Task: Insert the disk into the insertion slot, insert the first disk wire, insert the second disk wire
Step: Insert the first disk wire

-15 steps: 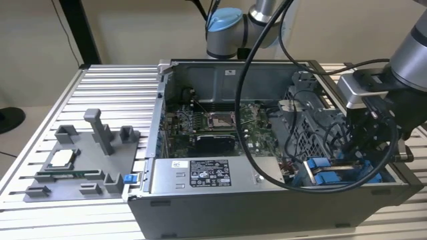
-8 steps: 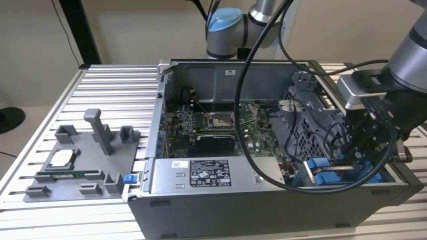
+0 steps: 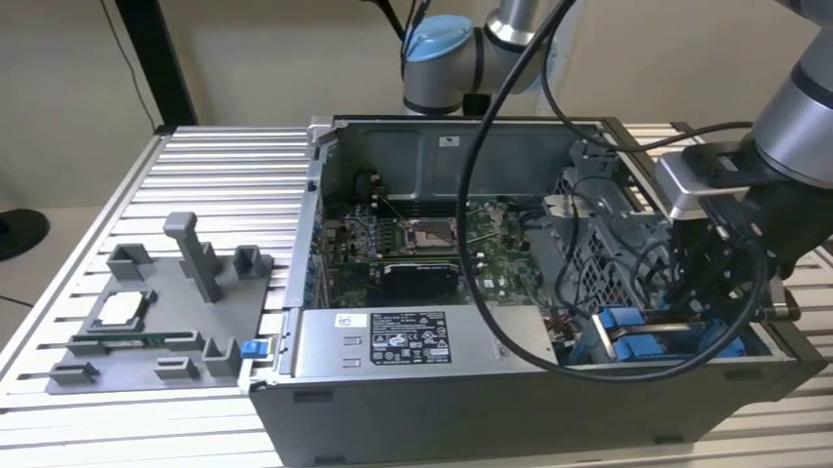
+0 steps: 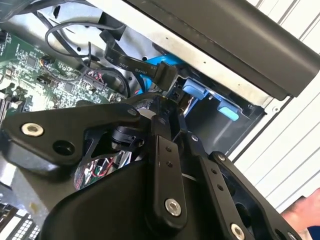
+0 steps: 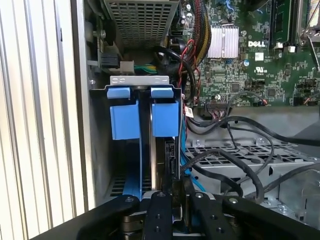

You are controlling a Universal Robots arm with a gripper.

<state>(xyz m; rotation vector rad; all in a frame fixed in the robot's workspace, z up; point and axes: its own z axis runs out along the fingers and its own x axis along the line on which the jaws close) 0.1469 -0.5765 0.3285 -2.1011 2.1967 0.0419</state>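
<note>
Exterior view, gripper: the gripper (image 3: 716, 292) reaches down into a corner of the open computer case (image 3: 430, 429), which stands on the slatted tabletop (image 3: 221, 195). Black cables cross in front of it.
Exterior view, disk: the disk (image 3: 638, 343) shows as blue frame pieces just below the gripper, low inside the case.
Exterior view, power-supply box: the power-supply box (image 3: 390, 341) lies beside that corner, apart from the gripper.
Second wrist view, fingers: the fingers (image 4: 165, 150) are drawn narrow, their tips pinched on a black plug (image 4: 165, 77) at the end of a flat black wire (image 4: 125, 62).
Second wrist view, blue clips: the blue clips (image 4: 196, 91) sit just beyond the fingertips.
First wrist view, disk: it stands on edge straight ahead of the gripper, seated in the grey insertion slot (image 5: 140, 80).
First wrist view, plug: it is against the disk's near edge. I cannot tell whether it is fully home.
Step in hand: probably plugging in a disk wire. I cannot tell which of the two it is.
Next move calls for: as I judge it, a straight, square push with slack in the wire.
</note>
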